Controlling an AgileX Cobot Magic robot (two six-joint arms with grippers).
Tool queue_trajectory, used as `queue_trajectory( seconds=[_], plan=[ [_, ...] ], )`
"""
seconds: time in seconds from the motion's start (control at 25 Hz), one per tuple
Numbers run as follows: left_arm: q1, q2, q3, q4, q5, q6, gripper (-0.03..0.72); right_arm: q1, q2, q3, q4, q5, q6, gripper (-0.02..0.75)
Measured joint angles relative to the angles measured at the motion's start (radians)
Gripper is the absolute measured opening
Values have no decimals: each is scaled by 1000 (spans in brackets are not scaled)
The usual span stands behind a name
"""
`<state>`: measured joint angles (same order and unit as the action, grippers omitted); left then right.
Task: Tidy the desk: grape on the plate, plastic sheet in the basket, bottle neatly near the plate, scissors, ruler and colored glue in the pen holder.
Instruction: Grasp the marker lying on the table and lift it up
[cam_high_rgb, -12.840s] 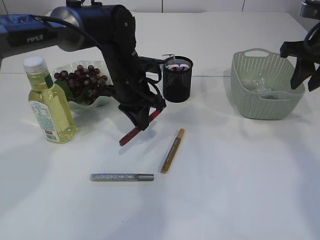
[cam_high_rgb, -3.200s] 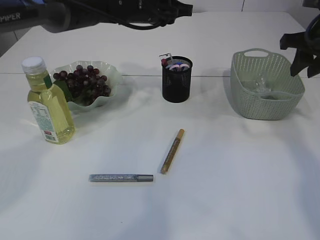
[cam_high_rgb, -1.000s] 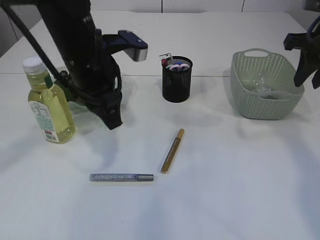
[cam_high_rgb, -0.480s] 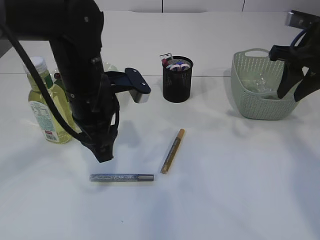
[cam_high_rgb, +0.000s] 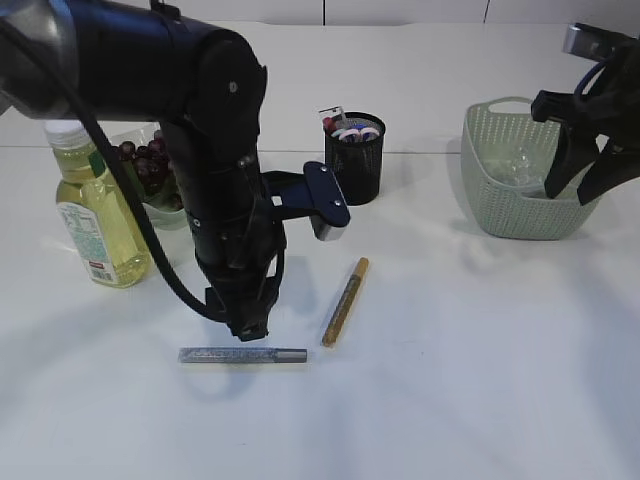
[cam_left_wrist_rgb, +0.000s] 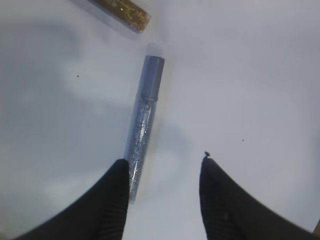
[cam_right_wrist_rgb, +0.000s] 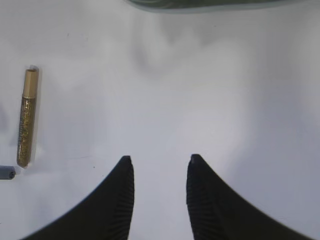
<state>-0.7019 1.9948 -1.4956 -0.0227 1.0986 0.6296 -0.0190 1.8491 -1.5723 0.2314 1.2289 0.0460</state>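
The left end effector (cam_left_wrist_rgb: 162, 167) hangs low over the white surface (cam_high_rgb: 450, 380) with its two black fingers (cam_left_wrist_rgb: 117, 200) apart and nothing between them. The silver glitter glue tube with a grey cap (cam_left_wrist_rgb: 142, 127) lies flat just under it. In the left wrist view one finger is at the tube's bottom end, so the tube is beside the gap and not in it. The gold glitter glue tube (cam_high_rgb: 345, 301) lies close by, its lower end near the grey cap, and I cannot tell if they touch.

The right end effector (cam_right_wrist_rgb: 159, 167) is also open and empty, up beside the pale green woven plastic basket (cam_high_rgb: 520, 205).

I judge the silver tube light, stiff and smooth, and being round it can roll away when one finger pushes it. The best place to hold is the middle of the clear body, with the fingers across its length. For this the end effector likely needs a small shift sideways.

The black mesh pen holder (cam_high_rgb: 355, 165) stands behind, already with some things inside. The grapes on the plate (cam_high_rgb: 145, 165) and the yellow oil bottle with white cap (cam_high_rgb: 95, 215) stand at the left.
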Motion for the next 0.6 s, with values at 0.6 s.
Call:
queue_trajectory(
  seconds=[0.6],
  plan=[
    [0,104,0,-28,-70,55,342,0,0,0,0,0,-12,296]
  ],
)
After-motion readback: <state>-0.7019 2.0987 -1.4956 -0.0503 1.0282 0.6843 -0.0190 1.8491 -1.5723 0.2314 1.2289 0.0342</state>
